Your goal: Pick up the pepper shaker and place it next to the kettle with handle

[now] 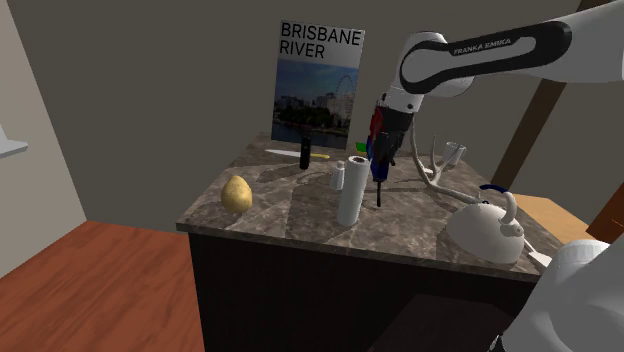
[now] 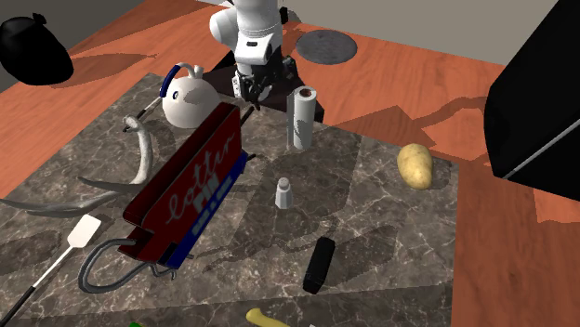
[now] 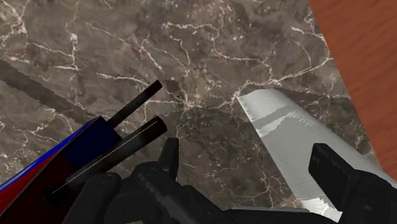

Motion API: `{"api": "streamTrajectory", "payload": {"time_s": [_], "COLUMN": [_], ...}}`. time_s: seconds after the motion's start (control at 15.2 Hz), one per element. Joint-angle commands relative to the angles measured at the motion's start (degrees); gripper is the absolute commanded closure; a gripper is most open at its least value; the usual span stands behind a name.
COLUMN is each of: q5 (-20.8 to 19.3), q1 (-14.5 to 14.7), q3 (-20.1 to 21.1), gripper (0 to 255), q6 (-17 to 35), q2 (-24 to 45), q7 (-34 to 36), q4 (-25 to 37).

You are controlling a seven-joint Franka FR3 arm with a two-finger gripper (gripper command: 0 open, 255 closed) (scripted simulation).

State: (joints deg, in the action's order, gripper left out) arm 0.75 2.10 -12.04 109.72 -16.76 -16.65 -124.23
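The marble bench (image 2: pixel 390 232) carries everything, with a wooden floor (image 2: pixel 437 56) around it. In the shoulder view a poster (image 1: pixel 318 85) reading "BRISBANE RIVER" stands at the bench's far edge.

The white arm (image 1: pixel 480 50) reaches over the bench. Its hand (image 2: pixel 256 88) hangs above the bench's edge nearest the stand, between the kettle and the paper roll. In the wrist view the hand (image 3: pixel 248 153) is open, its two black fingers (image 3: pixel 337 172) standing apart and gripping nothing. Bare marble shows between them, and the roll lies just beside one finger.

A long red box (image 2: pixel 186 186) with white script leans on a wire rack across the middle of the bench. Pale antlers (image 2: pixel 139 158) lie beside it.

The white kettle (image 2: pixel 191 102), with an arched handle partly blue, sits at the bench's corner near the stand, close to one end of the red box.

The paper roll (image 2: pixel 300 118) stands upright on the other side of the hand from the kettle. A potato (image 2: pixel 415 165) lies near the bench's edge at the second exterior view's right. A black cylinder (image 2: pixel 319 264) stands upright farther from the stand.

The pepper shaker (image 2: pixel 284 193), small and pale grey, stands upright on open marble between the red box and the potato. It is well apart from the kettle and from the hand.
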Motion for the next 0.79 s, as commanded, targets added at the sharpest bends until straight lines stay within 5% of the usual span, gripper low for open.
{"api": "streamTrajectory", "payload": {"time_s": [0.0,0.73], "q5": [0.73,7.78], "q1": [0.25,-1.48], "q3": [-0.84,-3.14], "gripper": [0,0], "q6": [1.79,4.72], "q2": [4.23,29.40], "q7": [-2.35,-15.66], "q4": [2.51,24.41]}}
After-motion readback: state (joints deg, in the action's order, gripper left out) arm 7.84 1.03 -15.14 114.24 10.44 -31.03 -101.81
